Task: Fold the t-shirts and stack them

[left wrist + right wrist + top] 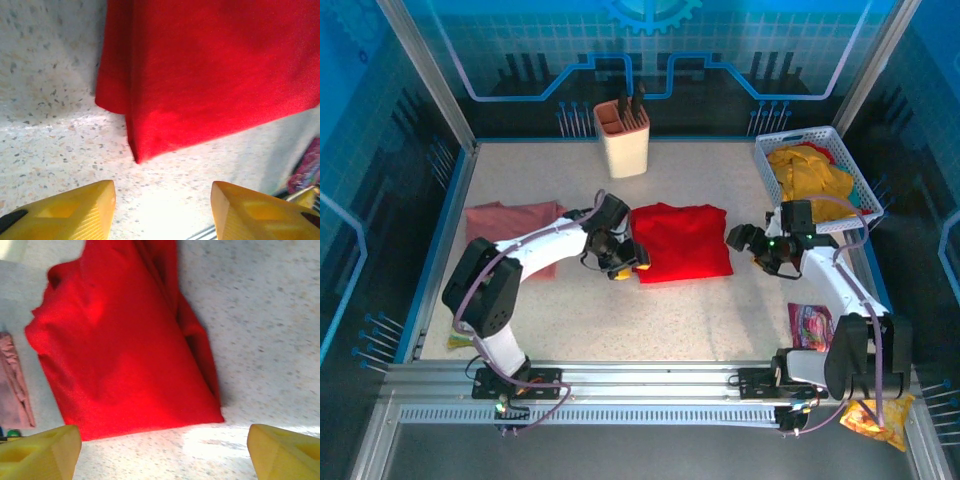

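A folded red t-shirt [680, 241] lies flat in the middle of the table. My left gripper [625, 262] sits at its near-left corner, open, with bare table between the yellow fingers [75, 212] and the red corner [145, 140] just ahead. My right gripper [745, 240] hovers just right of the red shirt, open and empty, its fingertips [47, 450] wide apart over the shirt's edge [150, 405]. A folded pink t-shirt [513, 228] lies at the left. Yellow t-shirts [810, 178] are heaped in the white basket [847, 160].
A cream holder with dark tools [622, 138] stands at the back centre. Snack packets lie near the right arm's base: a pink one [811, 325] on the table and a yellow one [875, 417] by the rail.
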`<state>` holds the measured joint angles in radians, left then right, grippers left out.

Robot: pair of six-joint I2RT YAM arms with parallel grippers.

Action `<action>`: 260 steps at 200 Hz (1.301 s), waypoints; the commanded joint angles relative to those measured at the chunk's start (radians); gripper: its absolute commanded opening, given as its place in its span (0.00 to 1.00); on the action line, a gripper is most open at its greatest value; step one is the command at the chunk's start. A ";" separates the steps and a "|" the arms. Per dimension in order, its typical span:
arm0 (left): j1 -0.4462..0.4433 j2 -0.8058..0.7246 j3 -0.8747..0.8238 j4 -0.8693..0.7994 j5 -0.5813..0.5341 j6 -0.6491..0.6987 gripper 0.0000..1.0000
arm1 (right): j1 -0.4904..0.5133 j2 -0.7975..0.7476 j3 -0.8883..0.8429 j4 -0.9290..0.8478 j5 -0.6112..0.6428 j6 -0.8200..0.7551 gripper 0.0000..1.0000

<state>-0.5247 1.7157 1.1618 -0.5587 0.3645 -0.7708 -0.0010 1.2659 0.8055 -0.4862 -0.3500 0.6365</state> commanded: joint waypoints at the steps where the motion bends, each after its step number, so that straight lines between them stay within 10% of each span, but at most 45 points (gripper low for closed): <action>1: 0.039 -0.035 0.103 -0.008 0.054 0.018 0.55 | 0.061 0.026 0.053 0.103 -0.023 0.086 0.87; 93: 0.068 0.363 0.386 0.285 0.145 -0.149 0.47 | 0.184 0.488 0.236 0.694 -0.131 0.333 0.88; 260: 0.233 0.404 0.408 0.229 0.195 -0.075 0.49 | 0.088 0.784 0.329 0.837 -0.227 0.316 0.87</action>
<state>-0.3283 2.2204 1.5715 -0.2264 0.5419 -0.9291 0.1143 2.0502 1.1534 0.3347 -0.5621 0.9585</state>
